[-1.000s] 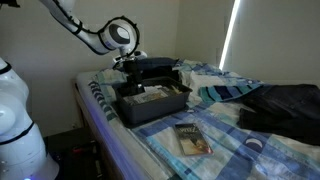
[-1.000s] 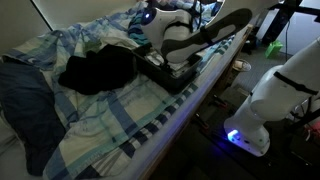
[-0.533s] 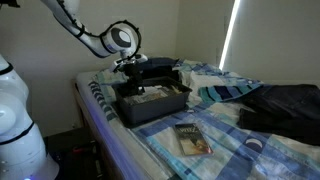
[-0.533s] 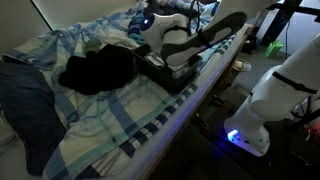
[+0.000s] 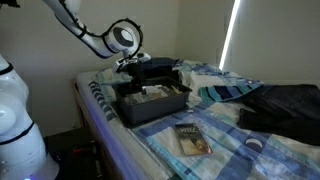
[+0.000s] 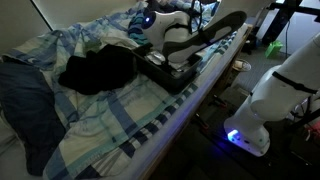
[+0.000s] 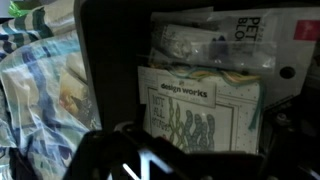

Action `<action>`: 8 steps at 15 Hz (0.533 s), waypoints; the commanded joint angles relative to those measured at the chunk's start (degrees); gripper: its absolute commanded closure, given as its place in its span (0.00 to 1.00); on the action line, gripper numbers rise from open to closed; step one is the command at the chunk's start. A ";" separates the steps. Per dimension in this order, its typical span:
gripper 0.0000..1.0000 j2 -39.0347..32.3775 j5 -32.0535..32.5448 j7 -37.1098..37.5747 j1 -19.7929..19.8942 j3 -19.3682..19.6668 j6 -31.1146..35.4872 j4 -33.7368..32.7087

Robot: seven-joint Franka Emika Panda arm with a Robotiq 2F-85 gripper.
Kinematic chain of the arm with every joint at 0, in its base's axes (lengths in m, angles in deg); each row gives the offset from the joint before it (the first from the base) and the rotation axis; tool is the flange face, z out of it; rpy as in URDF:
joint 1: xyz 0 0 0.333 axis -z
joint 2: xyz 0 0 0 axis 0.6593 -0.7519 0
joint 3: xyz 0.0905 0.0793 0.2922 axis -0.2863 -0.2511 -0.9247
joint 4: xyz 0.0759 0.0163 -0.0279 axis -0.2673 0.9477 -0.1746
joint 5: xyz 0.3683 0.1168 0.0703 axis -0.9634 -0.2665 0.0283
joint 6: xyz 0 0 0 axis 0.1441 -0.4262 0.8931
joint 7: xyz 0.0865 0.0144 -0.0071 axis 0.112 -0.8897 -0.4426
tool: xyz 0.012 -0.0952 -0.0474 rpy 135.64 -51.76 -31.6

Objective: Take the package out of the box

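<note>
The box (image 5: 150, 106) is a shallow dark tray on the bed's near-left end; it also shows in an exterior view (image 6: 172, 78), partly behind the arm. In the wrist view the whitish package (image 7: 200, 108), printed "design works", lies flat inside the box (image 7: 108, 60). A clear packet (image 7: 212, 40) lies just beyond it in the box. My gripper (image 5: 134, 68) hangs just above the box's back part. In the wrist view the gripper (image 7: 198, 152) is a dark shape at the bottom edge, with its jaws apart over the package and holding nothing.
A brown-and-yellow flat packet (image 5: 192, 139) lies on the plaid blanket (image 5: 230, 135) in front of the box. A dark bundle of cloth (image 5: 285, 106) (image 6: 98, 70) lies further along the bed. A white robot body (image 5: 16, 120) stands beside the bed.
The gripper has shifted very slightly to the right above the box. The package and box have not moved.
</note>
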 commanded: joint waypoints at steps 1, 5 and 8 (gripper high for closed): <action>0.00 0.54 1.89 1.85 -0.01 1.23 -0.30 -0.33; 0.00 1.57 2.10 2.63 0.07 2.14 -0.66 -0.83; 0.00 2.73 1.86 2.49 0.21 2.59 -0.81 -1.87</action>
